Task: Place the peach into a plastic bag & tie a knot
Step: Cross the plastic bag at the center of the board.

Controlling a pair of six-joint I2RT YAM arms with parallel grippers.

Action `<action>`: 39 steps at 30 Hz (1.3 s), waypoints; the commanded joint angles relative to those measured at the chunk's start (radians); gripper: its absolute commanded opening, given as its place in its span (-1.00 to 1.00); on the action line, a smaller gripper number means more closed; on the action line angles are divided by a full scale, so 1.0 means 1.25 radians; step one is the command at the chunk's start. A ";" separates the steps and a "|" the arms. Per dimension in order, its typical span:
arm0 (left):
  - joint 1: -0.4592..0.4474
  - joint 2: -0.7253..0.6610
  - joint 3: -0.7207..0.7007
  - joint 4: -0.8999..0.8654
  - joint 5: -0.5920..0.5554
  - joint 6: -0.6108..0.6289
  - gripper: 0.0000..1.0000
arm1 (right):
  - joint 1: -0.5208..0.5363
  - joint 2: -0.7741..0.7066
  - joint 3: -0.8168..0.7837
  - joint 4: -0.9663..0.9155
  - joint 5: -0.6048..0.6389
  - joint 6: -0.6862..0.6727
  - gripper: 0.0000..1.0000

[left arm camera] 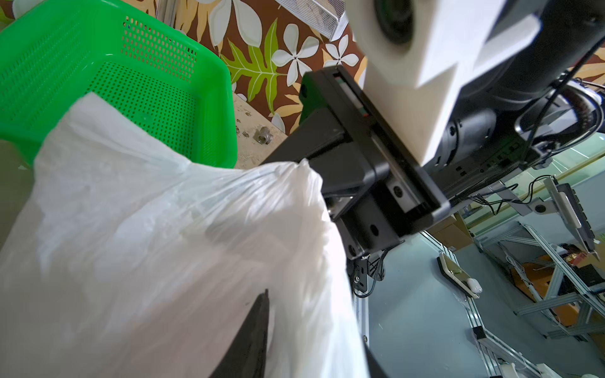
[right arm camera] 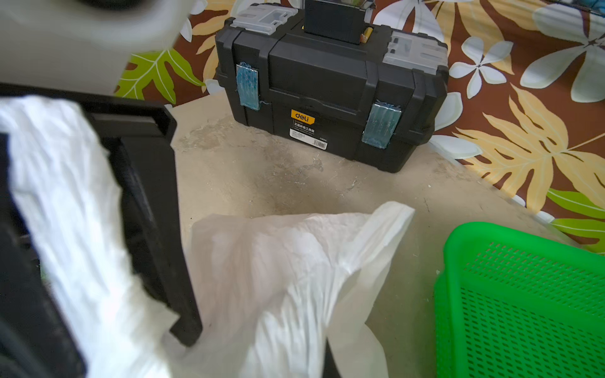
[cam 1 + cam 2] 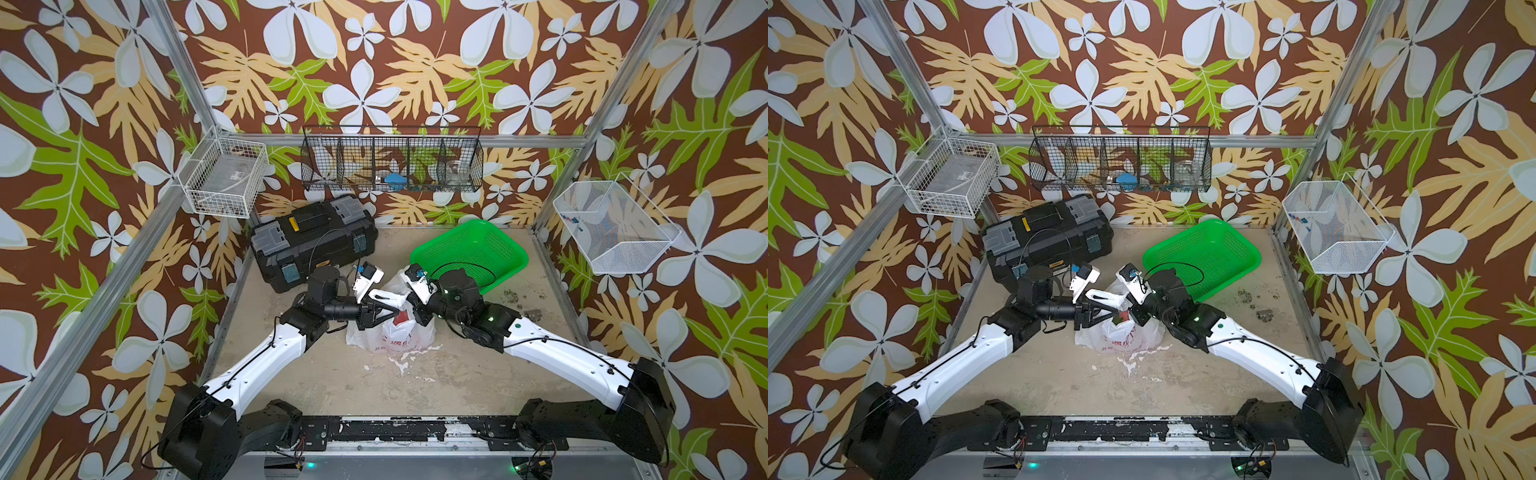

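Note:
The white plastic bag (image 3: 390,334) with red print stands at the table's middle, between both arms. A dark red shape, the peach (image 3: 402,318), shows inside its mouth. My left gripper (image 3: 397,308) reaches in from the left; in the left wrist view its fingers (image 1: 253,333) stand apart, with a strip of the bag's handle (image 2: 65,209) running loosely between them. My right gripper (image 3: 409,302) comes in from the right and is shut on a bunched handle (image 1: 294,170), pulling it taut. A knot is not in view.
A black toolbox (image 3: 311,241) sits at the back left and a tilted green basket (image 3: 469,253) at the back right, just behind the right wrist. A small metal fitting (image 3: 530,312) lies to the right. Wire baskets (image 3: 226,176) hang on the walls.

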 commanded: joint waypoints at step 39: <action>0.099 -0.004 -0.086 0.195 -0.155 -0.095 0.18 | 0.013 -0.027 -0.306 0.674 -0.022 0.015 -0.95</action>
